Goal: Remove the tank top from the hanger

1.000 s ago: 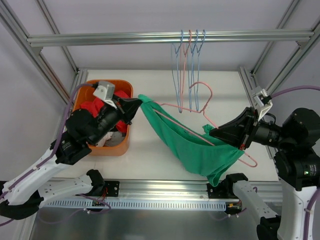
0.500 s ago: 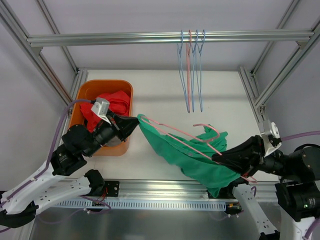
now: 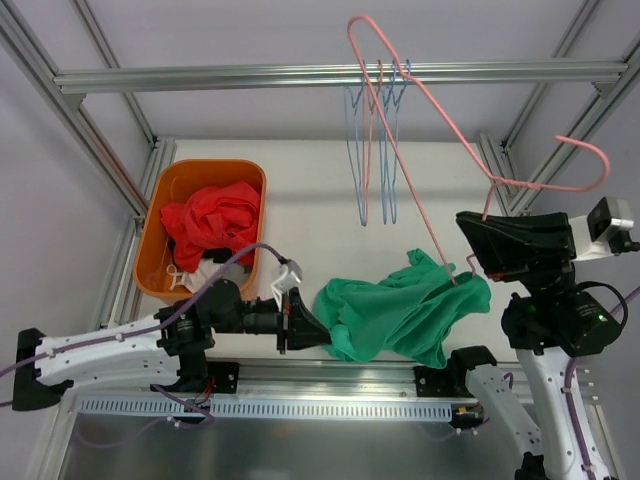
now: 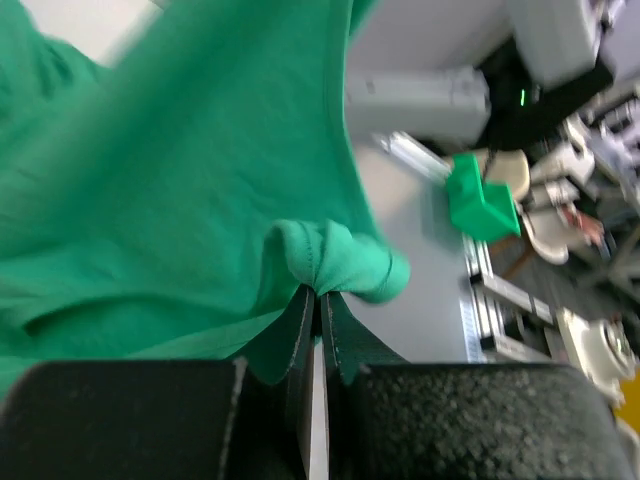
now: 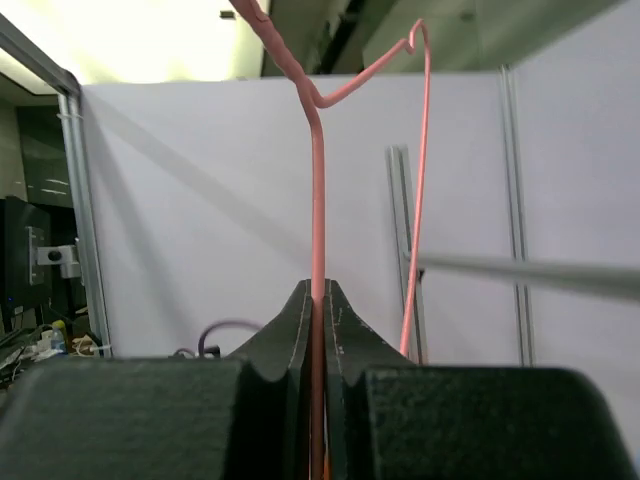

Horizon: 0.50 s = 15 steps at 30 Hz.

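Observation:
The green tank top (image 3: pixel 400 315) lies bunched on the table near the front edge. My left gripper (image 3: pixel 315 335) is shut on a fold of it at its left end; the pinched green fabric (image 4: pixel 330 255) fills the left wrist view. The pink wire hanger (image 3: pixel 420 110) is lifted high and tilted, its lower end still touching the tank top's right side. My right gripper (image 3: pixel 470 232) is shut on the hanger's wire (image 5: pixel 318 200), which runs straight up between the jaws.
An orange bin (image 3: pixel 160 205) with red clothes (image 3: pixel 210 220) stands at the left. Several blue and pink hangers (image 3: pixel 380 140) hang from the metal rail (image 3: pixel 200 78) at the back. Frame posts stand on both sides.
My right gripper has swung up, lifting the pink hanger high and mostly out of the tank top. My left gripper dropped low toward the front, pulling the tank top down onto the table.

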Each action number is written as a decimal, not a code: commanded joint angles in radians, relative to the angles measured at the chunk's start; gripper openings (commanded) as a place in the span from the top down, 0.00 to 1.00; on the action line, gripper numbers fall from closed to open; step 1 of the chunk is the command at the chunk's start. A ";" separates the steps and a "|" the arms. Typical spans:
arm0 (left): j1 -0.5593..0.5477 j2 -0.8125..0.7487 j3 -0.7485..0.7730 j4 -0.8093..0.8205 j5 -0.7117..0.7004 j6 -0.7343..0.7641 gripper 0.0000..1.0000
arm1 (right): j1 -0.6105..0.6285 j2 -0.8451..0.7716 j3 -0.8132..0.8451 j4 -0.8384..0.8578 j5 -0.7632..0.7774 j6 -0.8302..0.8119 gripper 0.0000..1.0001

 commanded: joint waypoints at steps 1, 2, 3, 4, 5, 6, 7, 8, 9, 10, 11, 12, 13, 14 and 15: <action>-0.115 0.095 -0.012 0.150 -0.001 0.038 1.00 | 0.008 0.103 0.117 0.481 0.123 0.107 1.00; -0.141 0.116 -0.009 0.147 -0.028 0.046 1.00 | 0.006 0.108 0.162 0.450 0.101 0.087 1.00; -0.182 0.133 -0.005 0.141 -0.065 0.050 1.00 | 0.006 0.106 0.171 0.360 0.077 0.031 1.00; -0.198 0.155 -0.004 0.130 -0.170 0.047 1.00 | 0.006 0.096 0.179 0.299 0.055 -0.017 1.00; -0.209 0.156 -0.004 0.091 -0.235 0.041 1.00 | 0.006 0.059 0.218 0.064 0.026 -0.081 1.00; -0.224 0.155 -0.003 0.060 -0.310 0.008 1.00 | 0.006 0.033 0.251 -0.122 -0.012 -0.276 1.00; -0.227 0.143 -0.001 0.016 -0.479 -0.017 1.00 | 0.006 0.002 0.281 -0.302 0.010 -0.389 1.00; -0.227 0.132 -0.003 -0.027 -0.559 -0.046 1.00 | 0.006 -0.053 0.301 -0.457 0.047 -0.474 1.00; -0.227 0.118 -0.014 -0.108 -0.634 -0.115 1.00 | 0.006 -0.082 0.312 -0.660 0.152 -0.592 1.00; -0.227 0.085 -0.020 -0.148 -0.764 -0.152 1.00 | 0.005 -0.107 0.328 -0.769 0.214 -0.640 1.00; -0.227 0.066 -0.030 -0.181 -0.812 -0.181 1.00 | 0.003 -0.122 0.352 -1.010 0.260 -0.674 1.00; -0.227 0.048 -0.046 -0.243 -0.847 -0.224 1.00 | 0.005 -0.144 0.430 -1.140 0.350 -0.720 1.00; -0.227 0.012 -0.052 -0.265 -0.875 -0.239 1.00 | 0.002 -0.145 0.464 -1.243 0.387 -0.770 1.00; -0.227 -0.003 -0.057 -0.285 -0.906 -0.246 1.00 | 0.002 -0.148 0.493 -1.427 0.427 -0.783 1.00; -0.227 -0.012 -0.057 -0.301 -0.914 -0.243 0.94 | 0.002 -0.151 0.515 -1.505 0.488 -0.783 1.00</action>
